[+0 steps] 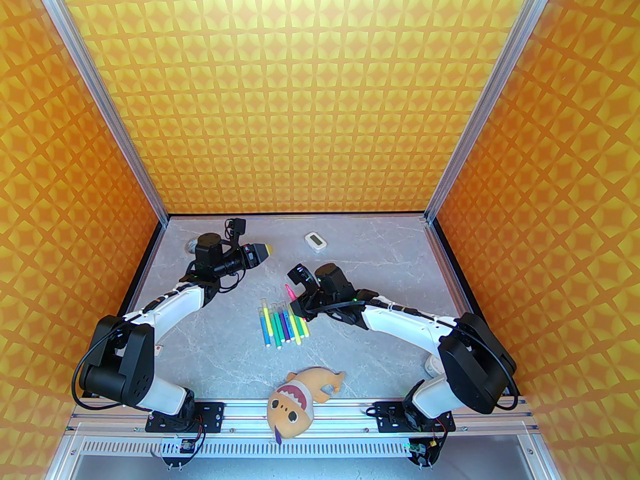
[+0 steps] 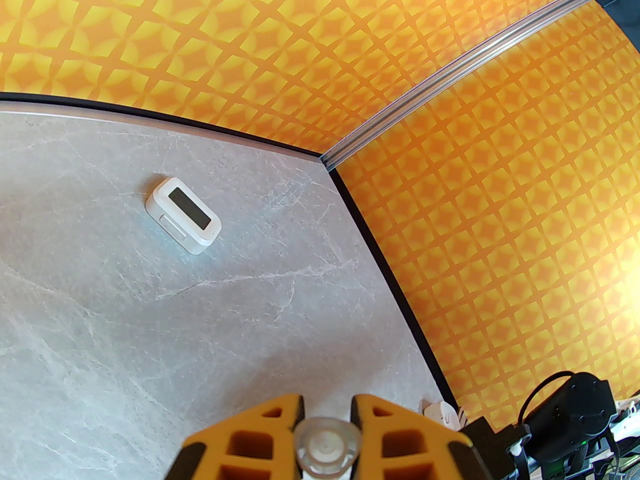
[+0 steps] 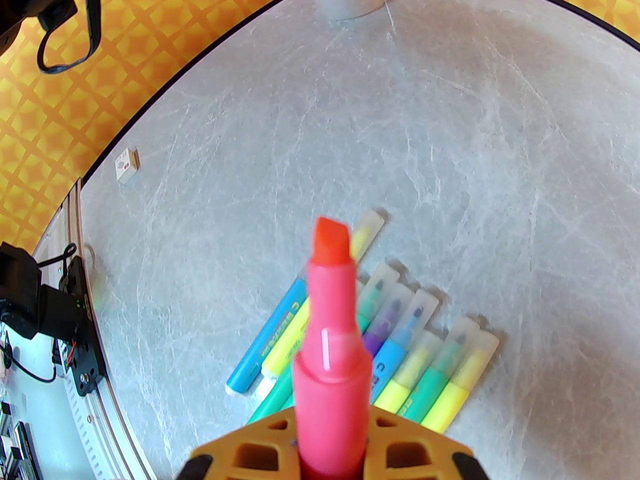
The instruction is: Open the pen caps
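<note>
Since a cap only comes off when two hands tug opposite ways, each arm has one piece of the same pen. The right gripper (image 3: 332, 450) is squeezed tight on the fat end of the pink pen (image 3: 330, 338), so its orange-red tip pokes out bare. The left gripper (image 2: 327, 410) is pinched on one little clear pen cap (image 2: 327, 448). In the top view, the left gripper sits at eleven o'clock from the row of pens (image 1: 282, 324). The right gripper is just at one o'clock of that row, well apart from the left one. I think this pen is done, and both the cap and the pen now need a spot to be put down. The other pens lie side by side on the table (image 1: 380, 273). Their pale caps (image 3: 425, 308) are on and point toward twelve o'clock in the top view, which should make them easy to reach one at a time. A plush fish (image 1: 295, 400) lies at six o'clock from the row, out of the way.
</note>
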Controlling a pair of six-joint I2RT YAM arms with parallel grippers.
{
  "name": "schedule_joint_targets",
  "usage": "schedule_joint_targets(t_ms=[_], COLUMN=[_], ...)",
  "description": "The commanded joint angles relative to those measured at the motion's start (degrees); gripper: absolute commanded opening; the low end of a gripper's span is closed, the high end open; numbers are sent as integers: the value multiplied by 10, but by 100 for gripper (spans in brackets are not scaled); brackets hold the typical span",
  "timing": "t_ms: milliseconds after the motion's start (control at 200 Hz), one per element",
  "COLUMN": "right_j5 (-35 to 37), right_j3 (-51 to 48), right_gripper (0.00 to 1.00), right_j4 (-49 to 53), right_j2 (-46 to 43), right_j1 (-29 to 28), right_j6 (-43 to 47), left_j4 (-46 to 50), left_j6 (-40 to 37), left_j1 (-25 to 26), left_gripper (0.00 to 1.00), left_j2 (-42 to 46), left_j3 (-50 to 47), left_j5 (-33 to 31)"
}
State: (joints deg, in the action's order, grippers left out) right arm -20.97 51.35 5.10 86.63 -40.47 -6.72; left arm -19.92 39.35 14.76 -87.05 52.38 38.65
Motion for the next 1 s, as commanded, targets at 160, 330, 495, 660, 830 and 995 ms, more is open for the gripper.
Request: schedule_joint_targets(t_ms=[160, 330, 495, 660, 830, 995], right_j5=[157, 255, 284, 301, 314, 321], right_j3=[17, 50, 96, 122, 149, 173], right_gripper=[0, 0, 0, 0, 0, 0], right_j4=[49, 102, 144, 142, 144, 152], right_j2=[-10, 7, 46, 80, 119, 156], right_j1=[28, 56, 85, 109, 120, 132], right_j6=[-8, 0, 13, 12, 5, -6], left_j4=[255, 400, 490, 533, 551, 557], left_j6=[-150, -233, -280, -302, -309, -312], left_j1=[-6, -6, -7, -7, -8, -12], left_gripper=[0, 0, 0, 0, 0, 0], left_j2=[17, 11, -12, -36, -73, -116], left_j3=[72, 111, 140, 147, 152, 172], left_j5=[-124, -237, -312, -372, -416, -445])
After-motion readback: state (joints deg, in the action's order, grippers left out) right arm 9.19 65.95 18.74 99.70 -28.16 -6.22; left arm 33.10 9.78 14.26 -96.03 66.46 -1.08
